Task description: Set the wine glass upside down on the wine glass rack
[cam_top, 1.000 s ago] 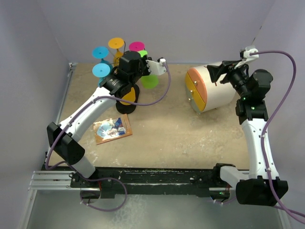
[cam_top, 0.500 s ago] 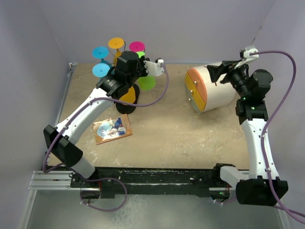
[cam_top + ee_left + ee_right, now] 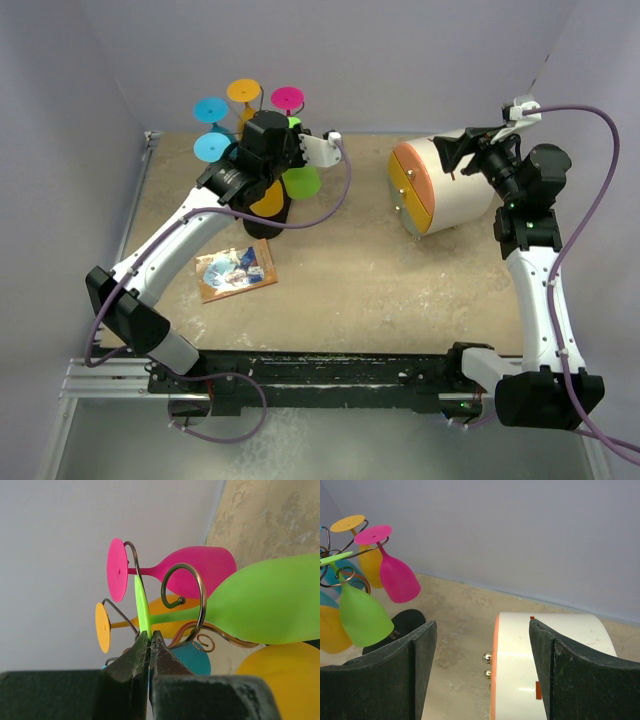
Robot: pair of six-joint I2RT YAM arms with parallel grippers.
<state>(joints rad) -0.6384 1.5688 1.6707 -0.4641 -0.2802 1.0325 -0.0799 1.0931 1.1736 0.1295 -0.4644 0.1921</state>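
L tool [image 3: 149, 636] is clenched on the rim of the green wine glass's [image 3: 270, 605] foot disc, pads squeezing it edge-on. We see the stem threaded thru one curled loop of the wine glass rack [image 3: 201, 600]. From the R wrist cam the glass hangs foot up, bowl down, at approx 7 o'clock of the pink glass [image 3: 397, 577].

From overhead, the rack sits at approx 10 o'clock on the desk [image 3: 400, 290], its black base [image 3: 262, 228] partly under the L arm. Pink, orange and blue foot discs fan out above it, and the green bowl hangs on the 3 o'clock side.

R tool [image 3: 482, 630] is released, jaws spread wide, nothing between them. It hovers by the white round cabinet [image 3: 455, 190] w/ orange fronts at approx 2 o'clock. A picture card [image 3: 236, 271] lies flat at approx 8 o'clock, close to the rack base.
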